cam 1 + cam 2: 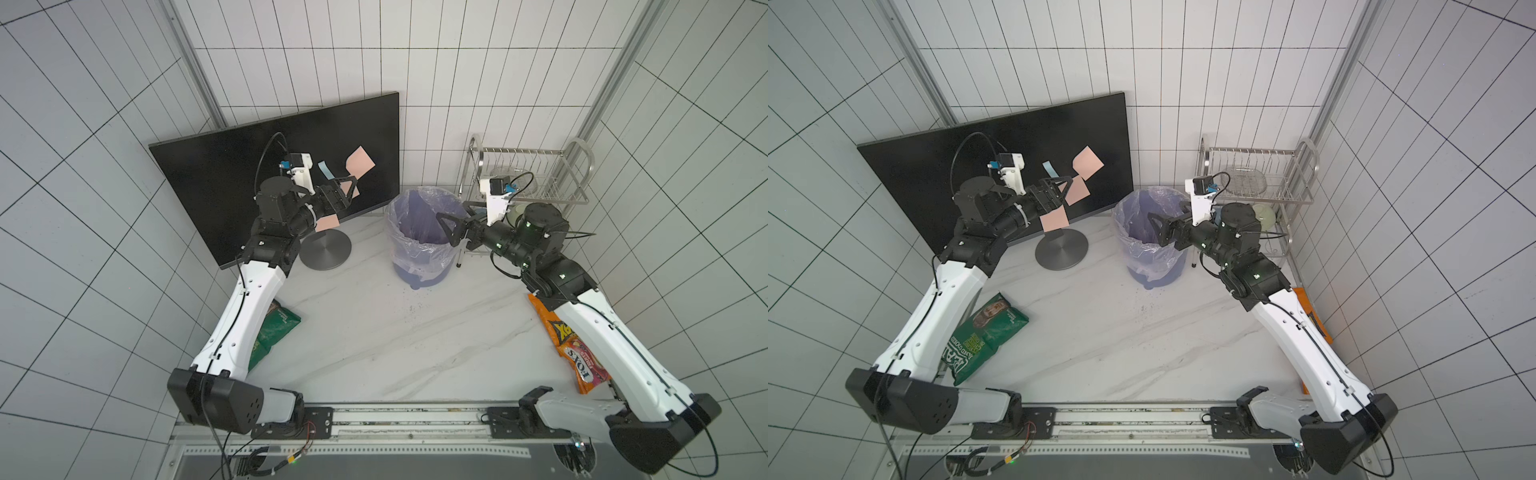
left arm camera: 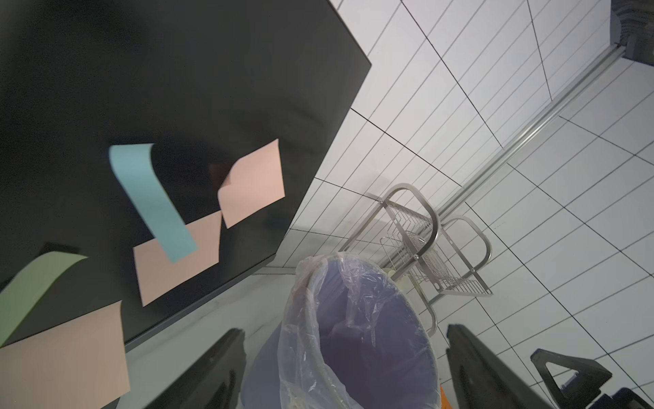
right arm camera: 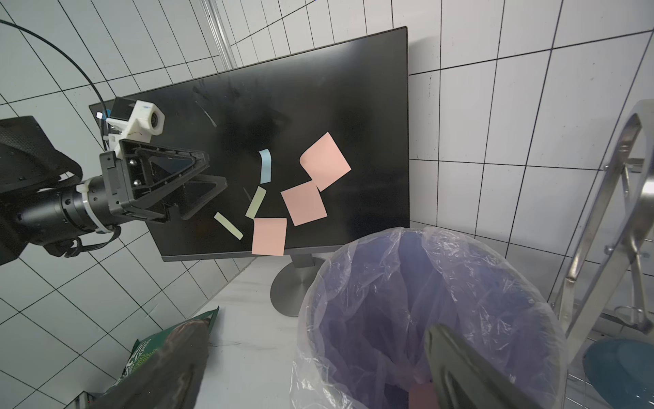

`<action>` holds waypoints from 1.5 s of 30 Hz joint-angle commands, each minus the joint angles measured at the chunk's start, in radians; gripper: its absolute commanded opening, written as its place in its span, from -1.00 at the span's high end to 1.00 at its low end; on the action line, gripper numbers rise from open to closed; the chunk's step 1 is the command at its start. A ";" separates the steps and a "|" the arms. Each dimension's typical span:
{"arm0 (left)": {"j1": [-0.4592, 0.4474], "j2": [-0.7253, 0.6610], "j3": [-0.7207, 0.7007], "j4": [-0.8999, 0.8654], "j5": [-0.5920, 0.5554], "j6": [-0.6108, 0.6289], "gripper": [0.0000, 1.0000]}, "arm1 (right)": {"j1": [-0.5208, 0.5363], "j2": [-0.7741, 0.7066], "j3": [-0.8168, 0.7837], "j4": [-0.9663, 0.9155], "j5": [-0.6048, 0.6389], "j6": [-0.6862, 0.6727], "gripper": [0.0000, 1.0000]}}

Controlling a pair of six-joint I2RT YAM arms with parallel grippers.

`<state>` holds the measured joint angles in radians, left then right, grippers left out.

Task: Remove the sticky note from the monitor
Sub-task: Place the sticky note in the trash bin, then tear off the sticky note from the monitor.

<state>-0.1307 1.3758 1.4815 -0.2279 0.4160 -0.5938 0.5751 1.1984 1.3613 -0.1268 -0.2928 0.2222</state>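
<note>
Left gripper (image 1: 354,188) hovers just in front of the monitor (image 1: 232,178), fingers spread and empty. Pink, blue and green sticky notes (image 3: 325,161) cling to its screen. Right gripper (image 1: 445,229), fingers likewise apart, hangs over the bin (image 1: 395,216) beside the monitor.

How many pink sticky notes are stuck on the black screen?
3: the top note, the middle note, the bottom note at the screen's lower edge. The left pincer may hide more.
</note>
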 commanded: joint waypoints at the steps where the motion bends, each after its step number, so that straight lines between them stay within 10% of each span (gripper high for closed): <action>1: 0.040 0.030 -0.023 0.043 0.038 -0.062 -0.79 | -0.008 0.004 -0.012 0.037 -0.021 0.025 -0.97; 14: 0.071 0.174 -0.008 0.204 0.005 -0.229 -0.71 | -0.009 -0.009 -0.020 0.031 -0.017 0.031 -0.97; 45: 0.078 0.304 0.103 0.239 -0.064 -0.251 0.46 | -0.017 -0.006 -0.027 0.026 -0.004 0.025 -0.97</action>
<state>-0.0574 1.6596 1.5536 0.0040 0.3782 -0.8524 0.5667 1.2003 1.3491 -0.1226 -0.2989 0.2440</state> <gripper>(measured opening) 0.284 0.987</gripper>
